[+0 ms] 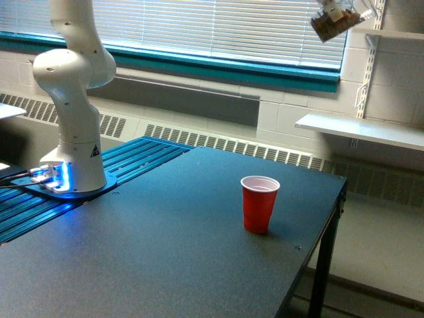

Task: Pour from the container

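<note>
One red cup (pixel 260 203), no legible writing

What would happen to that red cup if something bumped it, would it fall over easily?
Probably yes. The red cup looks like thin plastic and seems empty, so it is likely very light. It narrows toward its base and stands tall for its footing, so a nudge near the rim could tip it. On the smooth dark table, a low push might just slide it.

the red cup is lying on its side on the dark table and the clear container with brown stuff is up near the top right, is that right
Not quite. The exterior view shows the red cup standing upright on the dark table, open end up, not lying on its side. The rest holds: the clear container with brown contents is up near the top of the exterior view's right, tilted. The jaws holding it are not clearly visible.
</note>
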`<state>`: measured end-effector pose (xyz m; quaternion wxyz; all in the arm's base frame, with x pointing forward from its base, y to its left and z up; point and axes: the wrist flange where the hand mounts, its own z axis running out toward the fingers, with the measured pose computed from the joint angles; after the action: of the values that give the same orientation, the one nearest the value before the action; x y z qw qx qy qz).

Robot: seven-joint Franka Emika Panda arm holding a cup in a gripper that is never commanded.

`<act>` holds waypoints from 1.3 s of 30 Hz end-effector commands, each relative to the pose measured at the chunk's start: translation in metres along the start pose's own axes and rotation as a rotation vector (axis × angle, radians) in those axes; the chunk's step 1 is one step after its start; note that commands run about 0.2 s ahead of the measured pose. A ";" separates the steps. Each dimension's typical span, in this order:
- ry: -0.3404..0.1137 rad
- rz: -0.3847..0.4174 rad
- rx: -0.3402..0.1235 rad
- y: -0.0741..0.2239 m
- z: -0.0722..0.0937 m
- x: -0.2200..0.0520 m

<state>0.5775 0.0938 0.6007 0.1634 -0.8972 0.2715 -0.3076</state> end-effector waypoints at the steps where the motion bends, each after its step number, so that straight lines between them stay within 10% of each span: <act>1: -0.061 0.066 -0.155 0.078 0.070 0.003; 16: -0.219 0.072 -0.326 0.181 0.179 -0.037; 39: -0.143 0.108 -0.360 0.226 0.154 -0.026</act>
<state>0.5813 -0.0413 0.3681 0.0417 -0.9180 0.3530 -0.1756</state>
